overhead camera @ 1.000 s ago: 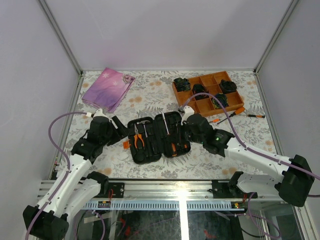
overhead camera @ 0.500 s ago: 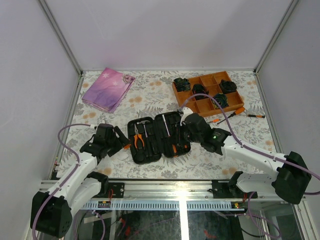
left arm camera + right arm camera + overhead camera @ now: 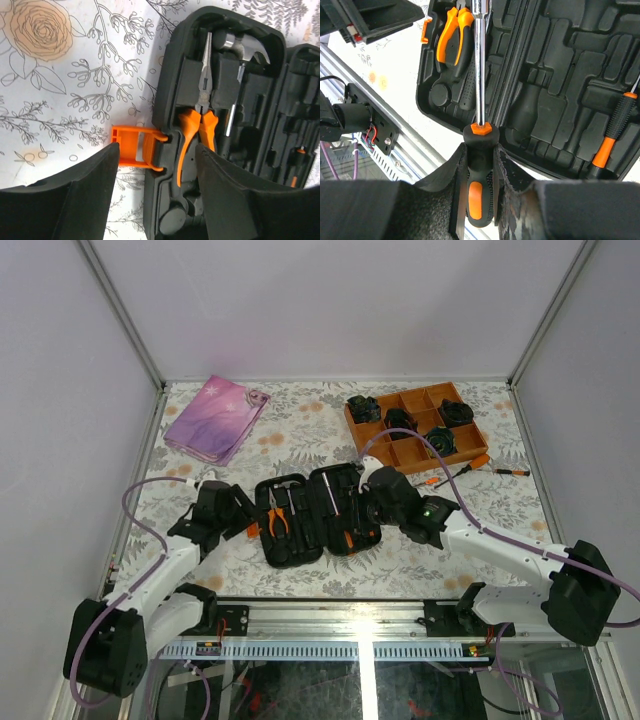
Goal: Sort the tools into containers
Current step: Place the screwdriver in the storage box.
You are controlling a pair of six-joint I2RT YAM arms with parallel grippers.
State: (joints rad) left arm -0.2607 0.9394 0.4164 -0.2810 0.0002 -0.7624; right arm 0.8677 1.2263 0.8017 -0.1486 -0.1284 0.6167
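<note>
The screwdriver (image 3: 479, 100) has a shiny chrome metal shaft; the case (image 3: 555, 65) is matt black moulded plastic.

The left arm (image 3: 160, 575) bends up from the lower left of the frame, and the left gripper (image 3: 156, 150) has its jaws apart and empty. The right arm (image 3: 500, 545) stretches leftward from the lower right, with the right gripper (image 3: 480, 155) clamped on a screwdriver (image 3: 479, 75) handle.

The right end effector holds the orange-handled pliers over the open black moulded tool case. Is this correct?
Not the pliers. The right wrist view shows the right end effector shut on a black-and-orange-handled screwdriver with a long chrome shaft. The orange-handled pliers lie in a slot of the open black moulded tool case. The rest of the statement is correct.
</note>
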